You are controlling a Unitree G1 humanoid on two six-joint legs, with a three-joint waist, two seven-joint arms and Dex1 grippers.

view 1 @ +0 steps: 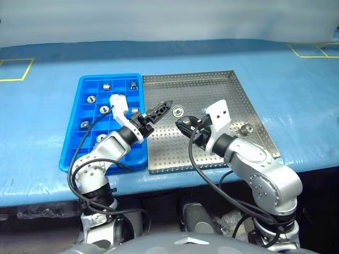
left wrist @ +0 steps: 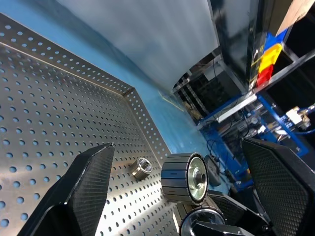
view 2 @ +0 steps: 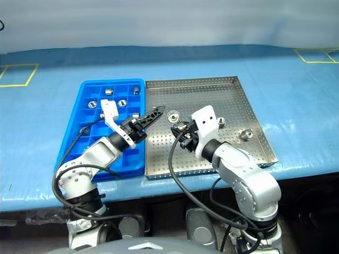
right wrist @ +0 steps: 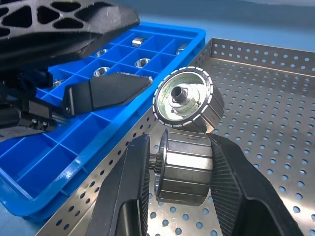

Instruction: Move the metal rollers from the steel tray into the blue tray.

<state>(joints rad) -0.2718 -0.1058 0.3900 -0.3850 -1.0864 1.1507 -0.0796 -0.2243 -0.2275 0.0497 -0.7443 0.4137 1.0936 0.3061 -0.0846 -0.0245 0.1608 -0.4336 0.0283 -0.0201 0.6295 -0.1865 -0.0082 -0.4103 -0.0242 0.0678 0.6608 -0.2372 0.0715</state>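
Right claw clamps a ribbed, dark cylindrical metal roller.

A blue table cover bears yellow taped squares.

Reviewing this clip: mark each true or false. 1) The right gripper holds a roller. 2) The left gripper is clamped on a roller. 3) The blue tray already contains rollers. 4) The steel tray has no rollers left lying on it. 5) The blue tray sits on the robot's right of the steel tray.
1) True: the right gripper is shut on a metal roller.
2) False: the left gripper is open, holding nothing.
3) True: the blue tray holds several.
4) False: rollers lie on the steel tray.
5) False: it sits on the left.
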